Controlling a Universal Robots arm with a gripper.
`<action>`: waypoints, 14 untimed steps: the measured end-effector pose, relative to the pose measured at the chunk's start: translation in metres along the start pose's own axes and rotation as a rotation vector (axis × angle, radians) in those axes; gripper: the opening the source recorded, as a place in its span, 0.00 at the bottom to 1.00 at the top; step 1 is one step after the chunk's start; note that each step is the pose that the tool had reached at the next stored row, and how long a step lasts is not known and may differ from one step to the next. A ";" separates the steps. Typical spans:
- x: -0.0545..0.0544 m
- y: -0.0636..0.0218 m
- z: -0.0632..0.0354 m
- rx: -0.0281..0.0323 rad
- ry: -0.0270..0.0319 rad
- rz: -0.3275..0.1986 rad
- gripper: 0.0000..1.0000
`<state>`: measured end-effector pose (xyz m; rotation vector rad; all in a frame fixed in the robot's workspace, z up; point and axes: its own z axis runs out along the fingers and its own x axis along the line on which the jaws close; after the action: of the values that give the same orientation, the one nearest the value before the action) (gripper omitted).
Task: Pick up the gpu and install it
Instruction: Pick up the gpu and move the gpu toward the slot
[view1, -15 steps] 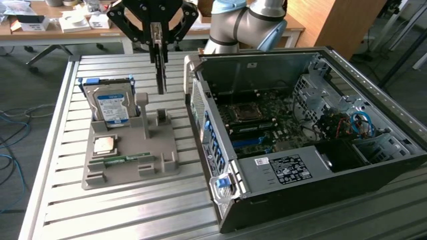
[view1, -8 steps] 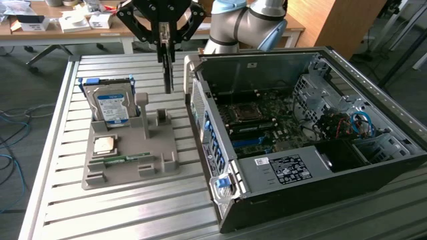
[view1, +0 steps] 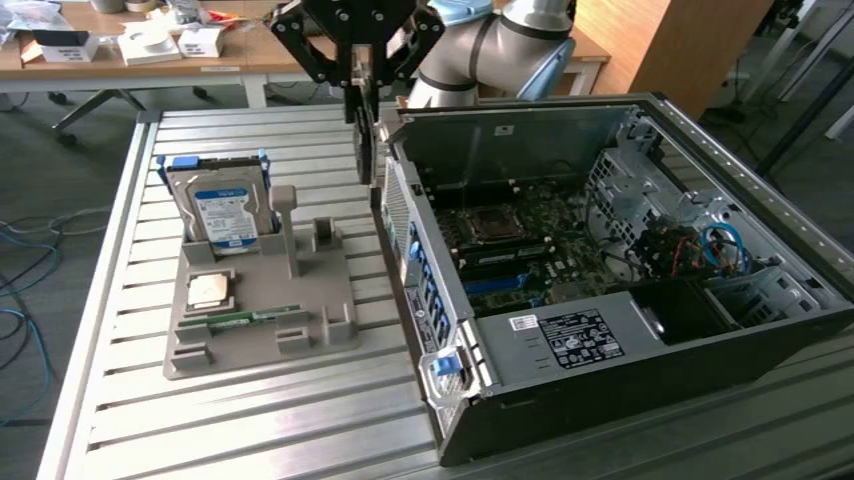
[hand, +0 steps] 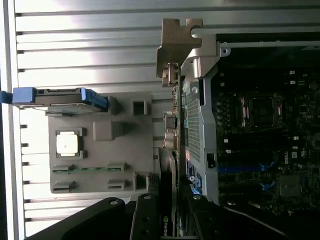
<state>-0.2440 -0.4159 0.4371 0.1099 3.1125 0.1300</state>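
This looks like a robotics lab set up in an office space. A robot arm is at a slatted metal table bearing an open computer case and a grey parts holder. A cluttered wooden desk and loose cables on carpet lie beyond.

An open computer case lies on its side on a slatted metal bench, its motherboard exposed, with blue cables looped in the drive bay and a white label on the grey power-supply cover. A blue latch sits at the case's near corner. Toward the exterior view's left, beside the case, a grey parts holder carries a silver hard drive standing upright in blue rails, a processor chip lying flat, and a green memory stick in a slot in front of the chip. Behind the bench stands a wooden desk bearing white boxes; loose cables trail across the floor.
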 end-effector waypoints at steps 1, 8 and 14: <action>-0.004 0.0002 0.0001 0.0000 0.0001 0.000 0.26; -0.031 0.0021 0.0008 -0.0012 0.0001 0.000 0.26; -0.056 0.0039 0.0015 -0.0024 0.0001 0.000 0.26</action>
<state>-0.1881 -0.4159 0.4371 0.1100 3.1124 0.1338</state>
